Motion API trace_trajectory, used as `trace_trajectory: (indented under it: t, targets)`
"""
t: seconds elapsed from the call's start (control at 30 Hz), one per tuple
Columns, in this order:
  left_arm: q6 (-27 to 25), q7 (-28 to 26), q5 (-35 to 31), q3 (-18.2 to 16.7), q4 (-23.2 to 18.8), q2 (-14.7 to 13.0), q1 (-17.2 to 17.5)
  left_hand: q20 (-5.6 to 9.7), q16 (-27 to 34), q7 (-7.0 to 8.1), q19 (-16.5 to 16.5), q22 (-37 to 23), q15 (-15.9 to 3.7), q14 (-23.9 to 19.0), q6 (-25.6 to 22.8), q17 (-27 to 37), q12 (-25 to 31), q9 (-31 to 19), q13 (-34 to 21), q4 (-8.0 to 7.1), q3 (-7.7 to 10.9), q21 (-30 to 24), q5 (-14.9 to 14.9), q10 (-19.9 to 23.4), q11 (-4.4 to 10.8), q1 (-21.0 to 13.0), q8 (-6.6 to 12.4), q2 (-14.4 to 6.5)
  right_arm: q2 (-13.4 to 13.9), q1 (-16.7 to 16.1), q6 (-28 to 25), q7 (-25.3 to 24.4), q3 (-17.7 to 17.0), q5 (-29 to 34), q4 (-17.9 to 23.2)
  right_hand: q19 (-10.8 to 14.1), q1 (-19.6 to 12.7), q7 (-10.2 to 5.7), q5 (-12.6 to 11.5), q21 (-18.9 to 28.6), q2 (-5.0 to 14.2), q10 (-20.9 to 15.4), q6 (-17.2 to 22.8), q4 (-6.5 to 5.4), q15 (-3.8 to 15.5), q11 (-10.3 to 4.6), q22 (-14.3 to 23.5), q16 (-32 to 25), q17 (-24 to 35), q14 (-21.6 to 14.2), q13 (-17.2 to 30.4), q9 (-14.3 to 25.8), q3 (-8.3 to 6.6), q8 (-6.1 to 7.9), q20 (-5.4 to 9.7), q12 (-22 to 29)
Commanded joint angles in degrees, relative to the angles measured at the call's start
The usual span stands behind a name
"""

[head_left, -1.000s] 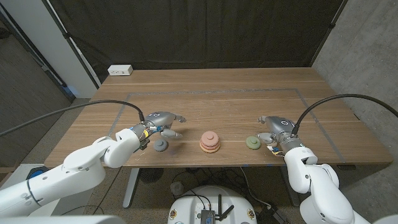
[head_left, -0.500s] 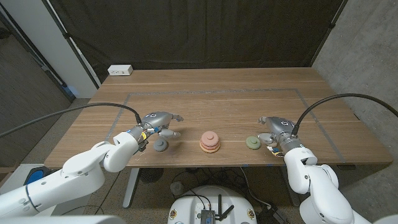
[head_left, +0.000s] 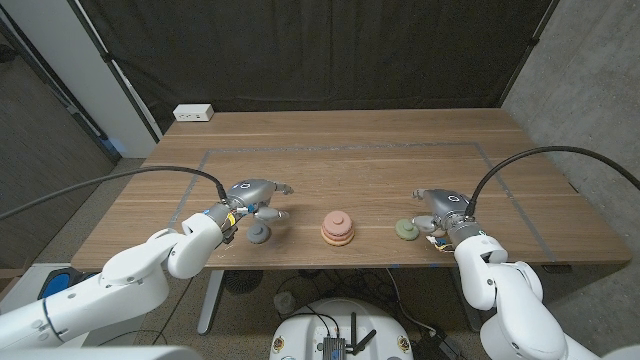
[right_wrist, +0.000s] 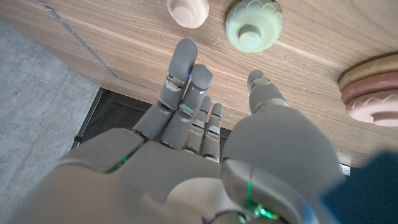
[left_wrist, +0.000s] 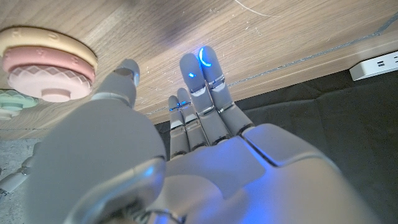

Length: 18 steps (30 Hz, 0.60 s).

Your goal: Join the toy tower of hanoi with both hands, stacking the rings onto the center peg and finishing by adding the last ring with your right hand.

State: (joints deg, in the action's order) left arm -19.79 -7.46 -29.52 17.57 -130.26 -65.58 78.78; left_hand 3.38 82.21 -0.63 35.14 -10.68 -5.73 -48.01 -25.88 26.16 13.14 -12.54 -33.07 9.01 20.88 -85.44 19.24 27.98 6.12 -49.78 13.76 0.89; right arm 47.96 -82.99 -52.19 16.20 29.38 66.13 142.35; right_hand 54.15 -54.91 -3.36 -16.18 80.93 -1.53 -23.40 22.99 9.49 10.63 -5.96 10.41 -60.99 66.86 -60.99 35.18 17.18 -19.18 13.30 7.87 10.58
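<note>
The left hand is held over the table with fingers spread and nothing in them; the right hand is likewise held apart-fingered and empty. The stack of yellow and pink rings is seen at the table's centre, its peg upright. The grey ring lies at 6 o'clock of the left hand, just beside it. The green ring sits at 8 o'clock of the right hand. A small cream piece lies near it.
</note>
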Motion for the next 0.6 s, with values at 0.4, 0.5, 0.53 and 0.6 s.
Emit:
trace_trajectory:
  t: [0.4, 0.5, 0.53, 0.6]
  targets:
    - [-0.84, -0.10, -0.07, 0.72, 0.17, -0.86, -1.07, 6.51, 0.10, -0.10, 0.53, -0.04, -6.77, -0.70, -1.03, 0.18, -0.28, -0.24, -0.11, 0.04, 0.78, -0.36, 0.32, 0.83, -0.15, 0.17, -0.12, -0.97, -0.93, 2.01, 1.13, 10.06, 2.77, 7.46, -1.03, -1.53, -0.51, 1.32, 2.00, -0.46, -2.32, 3.57, -3.25, -0.63, 1.88, 1.29, 0.18, 0.85, -2.99, 1.44, -0.79, -0.08, 2.30, -1.06, 4.49, 0.20]
    - [-0.96, -0.05, -0.03, 0.78, 0.15, -0.90, -1.16, 6.52, 0.06, -0.05, 0.62, -0.03, -6.77, -0.71, -1.08, 0.19, -0.25, -0.26, -0.17, -0.01, 0.85, -0.35, 0.34, 0.99, -0.13, 0.31, -0.16, -1.11, -1.45, 2.20, 1.63, 11.61, 2.86, 8.68, -1.37, -1.84, -0.27, 1.54, 2.21, -0.55, -2.45, 4.03, -3.40, -0.77, 1.83, 1.33, 0.18, 1.26, -3.66, 1.96, -0.93, -0.12, 2.61, -1.08, 4.45, 0.16]
    - [-0.99, 0.01, -0.01, 0.81, 0.14, -0.93, -1.20, 6.53, 0.06, -0.08, 0.61, -0.02, -6.77, -0.72, -1.17, 0.21, -0.26, -0.26, -0.18, -0.02, 0.87, -0.34, 0.35, 1.00, -0.19, 0.33, -0.15, -1.13, -1.67, 2.18, 1.80, 11.89, 2.80, 8.94, -1.48, -1.92, -0.24, 1.55, 2.29, -0.56, -2.45, 4.34, -3.58, -0.80, 1.83, 1.60, 0.19, 1.25, -3.76, 2.01, -0.99, -0.14, 2.70, -1.13, 4.45, 0.10]
    - [-1.05, 0.08, -0.03, 0.91, 0.13, -0.95, -1.30, 6.51, -0.05, -0.06, 0.57, -0.02, -6.78, -0.62, -1.24, 0.13, -0.20, -0.27, -0.21, -0.03, 0.92, -0.32, 0.36, 1.21, -0.27, 0.39, -0.16, -1.20, -2.07, 2.09, 2.18, 12.36, 2.58, 9.24, -1.66, -2.16, -0.23, 1.52, 2.36, -0.65, -2.53, 4.54, -3.84, -0.79, 1.84, 1.61, 0.17, 1.30, -3.91, 2.12, -1.05, -0.16, 2.80, -1.21, 4.44, 0.09]
